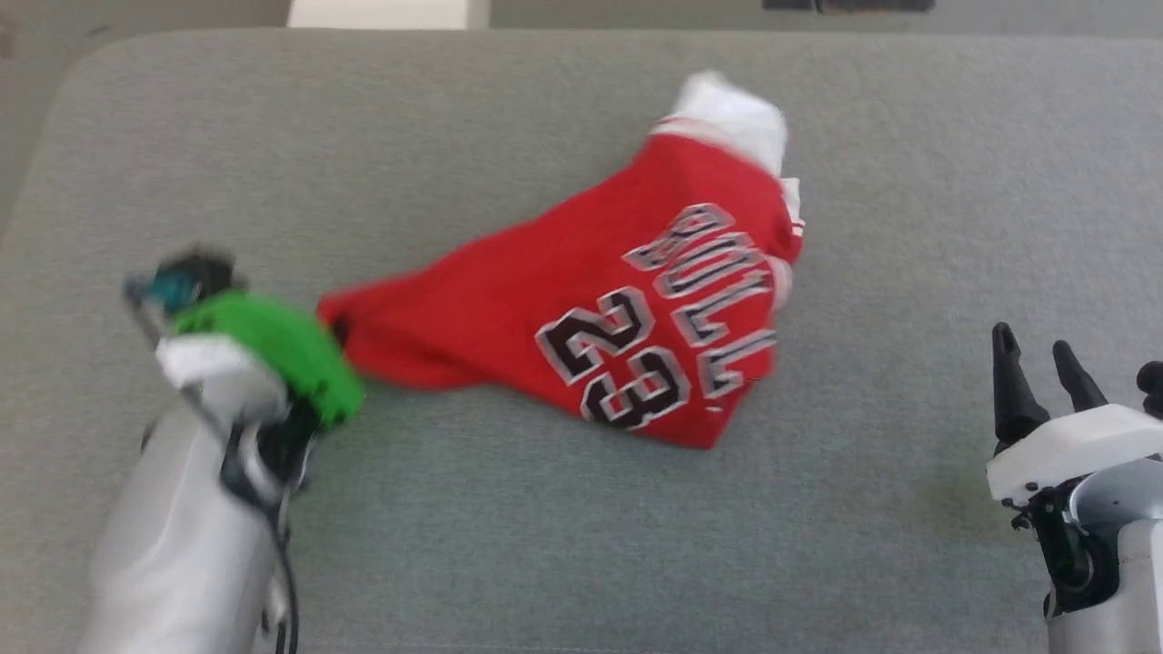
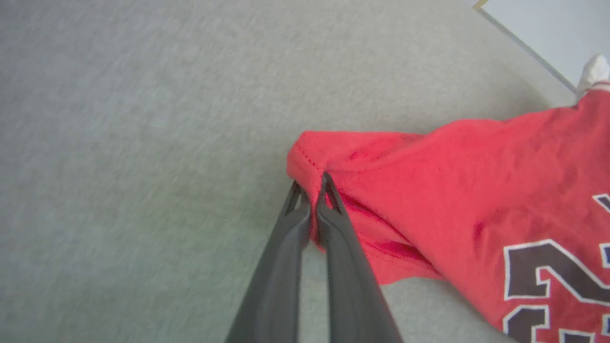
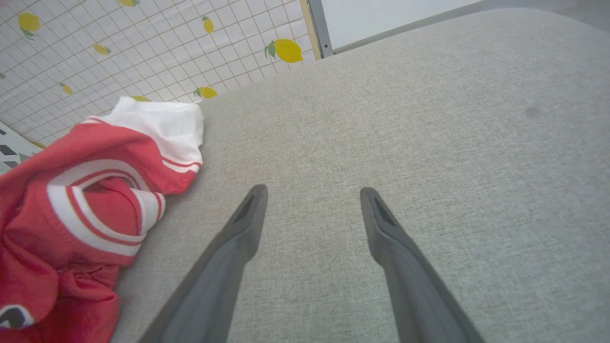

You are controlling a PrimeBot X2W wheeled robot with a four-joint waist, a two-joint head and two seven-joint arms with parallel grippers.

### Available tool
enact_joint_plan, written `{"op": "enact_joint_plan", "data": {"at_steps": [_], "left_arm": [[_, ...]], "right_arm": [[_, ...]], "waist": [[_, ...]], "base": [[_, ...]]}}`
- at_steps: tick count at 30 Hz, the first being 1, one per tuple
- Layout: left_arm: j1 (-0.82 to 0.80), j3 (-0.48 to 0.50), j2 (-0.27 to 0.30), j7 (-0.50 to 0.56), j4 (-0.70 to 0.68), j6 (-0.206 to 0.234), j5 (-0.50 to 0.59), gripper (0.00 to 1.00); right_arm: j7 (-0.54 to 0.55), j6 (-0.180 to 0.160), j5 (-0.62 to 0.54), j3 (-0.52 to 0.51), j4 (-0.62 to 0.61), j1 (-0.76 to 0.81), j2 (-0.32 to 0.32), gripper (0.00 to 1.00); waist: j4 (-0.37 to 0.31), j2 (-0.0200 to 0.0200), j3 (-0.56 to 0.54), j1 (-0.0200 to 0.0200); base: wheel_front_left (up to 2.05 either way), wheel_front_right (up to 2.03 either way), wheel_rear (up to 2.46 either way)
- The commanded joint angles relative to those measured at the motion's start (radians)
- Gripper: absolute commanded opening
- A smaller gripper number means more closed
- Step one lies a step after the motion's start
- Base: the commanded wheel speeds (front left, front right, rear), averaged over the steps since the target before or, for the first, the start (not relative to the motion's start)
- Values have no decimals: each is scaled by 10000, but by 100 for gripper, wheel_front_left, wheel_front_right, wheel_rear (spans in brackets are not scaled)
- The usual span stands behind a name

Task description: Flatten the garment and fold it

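A grey fabric-covered surface [image 1: 581, 527] spreads under both arms, and the garment [image 1: 509, 309] lies crumpled near its middle. The "23" print faces up, sideways in the head view, and a white sleeve [image 1: 731, 113] is bunched at the far end. The left gripper [image 2: 312, 186] is pinched tight on the red hem corner at the garment's left end. The right gripper [image 1: 1031, 343] is off to the right, well apart from the garment, its 2 fingers spread and holding nothing.
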Motion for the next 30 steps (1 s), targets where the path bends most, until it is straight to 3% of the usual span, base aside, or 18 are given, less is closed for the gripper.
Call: {"op": "enact_joint_plan", "data": {"at_steps": [1, 5, 10, 11, 12, 15, 20, 24, 30], "left_arm": [[856, 250, 104, -23, -196, 272, -278, 0], [2893, 593, 98, 257, -607, 778, -838, 0], [3944, 763, -258, 225, -1249, 822, -1318, 0], [3958, 848, -291, 32, -1457, 763, -1341, 36], [3952, 905, -306, -101, -1630, 682, -1362, 100], [3792, 1267, -197, -1158, -2380, 364, -1128, 100], [3767, 1682, 281, -4019, -3410, -416, 224, 100], [4093, 1502, 437, -5804, -3639, -549, 1508, 100], [4058, 1177, 193, -6390, -3679, -780, 2521, 100]], "right_arm": [[32, 35, -13, 45, -59, 131, 3, 100], [67, 35, 28, 140, -90, 194, 3, 100], [122, 35, 0, 101, -130, 307, 3, 100], [140, 35, -11, 95, -138, 329, 3, 100], [152, 35, -19, 92, -142, 345, 3, 100], [185, 35, -63, 112, -155, 407, 3, 100], [275, 35, -60, 397, -210, 430, 3, 100], [640, 35, -123, 903, -257, 263, 3, 100], [2273, 35, -581, 2058, -268, -952, 3, 100]], "waist": [[596, 0, -621, -1], [595, 0, -695, -1], [682, 0, -722, -1], [706, 0, -733, -1], [722, 0, -750, -1], [763, 0, -857, -1], [728, 0, -1006, -1], [722, 0, -967, -1], [941, 0, -500, -1]], "base": [[0, 0, 0], [0, 0, 0], [0, 0, 0], [0, 0, 0], [0, 0, 0], [0, 0, 0], [0, 0, 0], [0, 0, 0], [0, 0, 0]]}}
